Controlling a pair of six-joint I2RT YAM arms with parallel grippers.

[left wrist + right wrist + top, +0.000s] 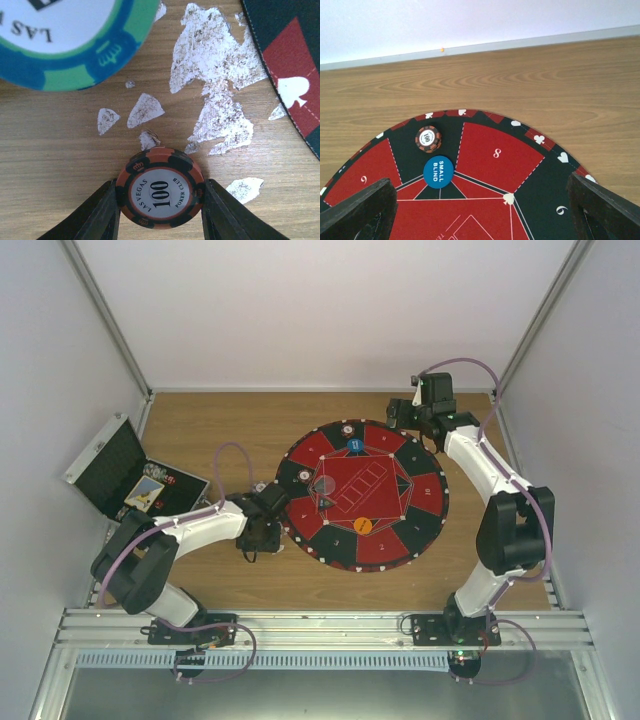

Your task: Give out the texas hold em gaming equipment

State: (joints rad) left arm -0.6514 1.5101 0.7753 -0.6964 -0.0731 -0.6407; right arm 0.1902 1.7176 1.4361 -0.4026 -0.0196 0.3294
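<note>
My left gripper (160, 202) is shut on an orange-and-black "100" poker chip (160, 187), low over the wood just left of the mat; it shows in the top view (262, 532). A large teal-and-green chip (65, 40) lies beyond it, cropped at the upper left. My right gripper (480, 192) is open and empty over the mat's far side and shows in the top view (408, 418). Below it another "100" chip (428, 139) sits on a black segment, with the blue "SMALL BLIND" disc (438, 172) beside it. An orange disc (363, 525) lies near the mat's near side.
The round red-and-black numbered mat (425, 490) fills the table's middle; its edge shows in the left wrist view (292, 75). The open black case (105, 465) stands at the left, with a card and chips inside. White scuffs (215, 55) mark the wood. Walls enclose the table.
</note>
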